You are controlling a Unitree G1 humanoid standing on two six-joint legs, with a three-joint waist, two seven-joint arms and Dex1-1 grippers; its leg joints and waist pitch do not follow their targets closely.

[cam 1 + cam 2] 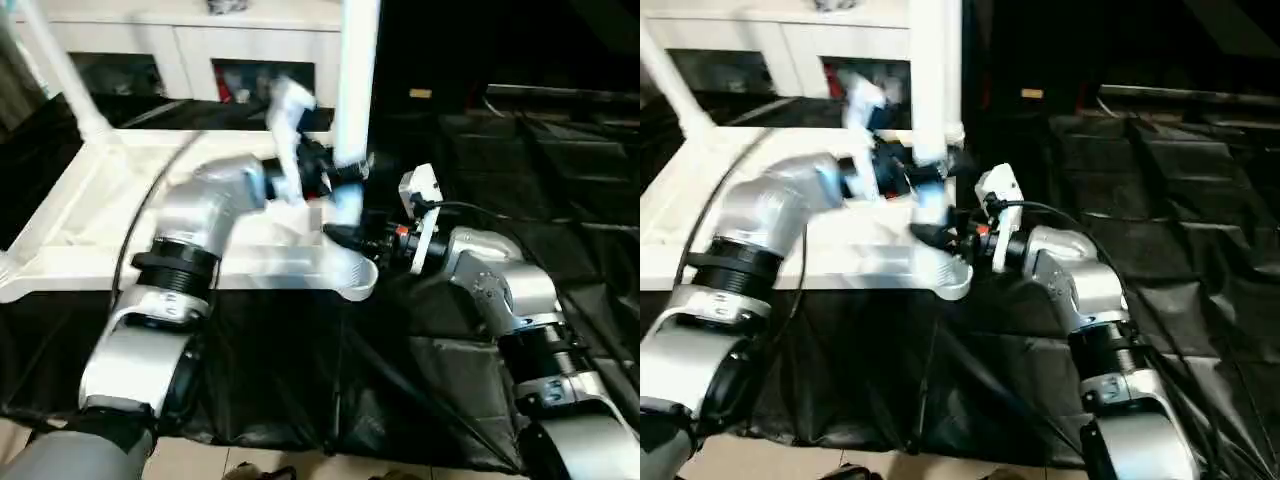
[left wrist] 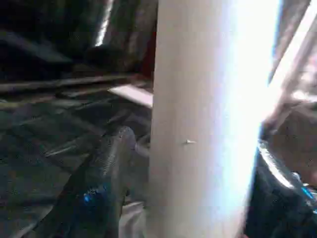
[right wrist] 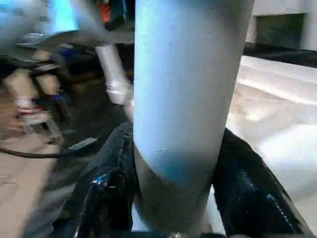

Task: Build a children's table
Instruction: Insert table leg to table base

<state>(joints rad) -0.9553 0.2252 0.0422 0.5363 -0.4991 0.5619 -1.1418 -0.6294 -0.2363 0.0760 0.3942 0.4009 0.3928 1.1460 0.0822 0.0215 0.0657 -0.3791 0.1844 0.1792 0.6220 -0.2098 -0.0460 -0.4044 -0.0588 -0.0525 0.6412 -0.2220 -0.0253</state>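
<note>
Right claw [image 1: 338, 235] clamped on the upright leg [image 1: 355, 90]; left claw [image 1: 340, 170] straddles it higher, fingers apart.
Leg stands in the upturned tabletop's [image 1: 70, 215] 3 o'clock corner socket [image 1: 352, 275].

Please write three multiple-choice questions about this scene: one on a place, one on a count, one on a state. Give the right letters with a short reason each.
1. Where does the leg held by both end effectors stand?
A. At the near corner socket of the tabletop
B. Flat on the black sheet
C. Inside the cabinet

2. How many legs stand up from the tabletop?
A. Two
B. Four
C. None

3. How is the right end effector?
A. Closed around the leg
B. Open, away from the leg
C. Holding a cable

Answers: 1 A, the leg rises from that near corner. 2 A, one more leg stands at the far left corner. 3 A, the right wrist view shows its fingers against both sides of the leg.
</note>
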